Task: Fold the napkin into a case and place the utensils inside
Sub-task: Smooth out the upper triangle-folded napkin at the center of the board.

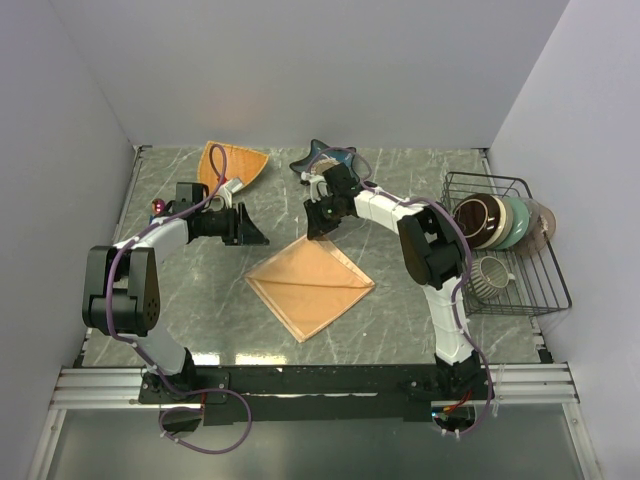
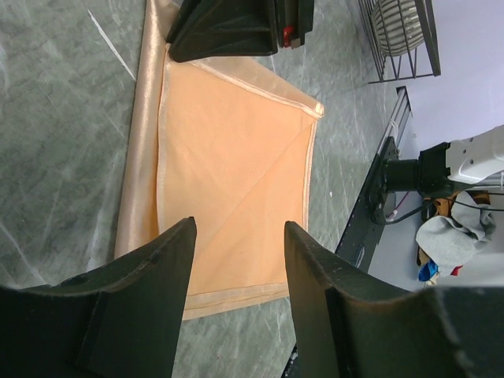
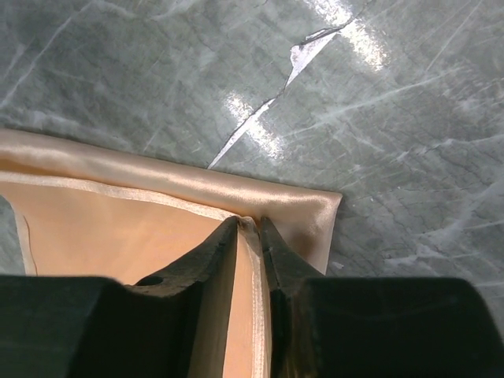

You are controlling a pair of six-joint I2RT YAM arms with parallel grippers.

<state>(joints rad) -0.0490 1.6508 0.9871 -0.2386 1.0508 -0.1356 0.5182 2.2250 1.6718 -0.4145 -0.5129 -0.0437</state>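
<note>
napkin (image 1: 310,288) is being pinned on table (image 1: 400,310) as a diamond, corners toward 12/3/6/9 | 12 o'clock corner is being pinched by right claw (image 3: 249,226) | left claw (image 2: 240,228) is being held released, empty, at 10 o'clock

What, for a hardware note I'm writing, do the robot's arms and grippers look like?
The left arm and right arm are both built of chunky black joint housings and white link sections, each trailed by a thin purple cable. The left gripper and right gripper each end in two matte black wedge-shaped fingers that taper toward the tip.
</note>
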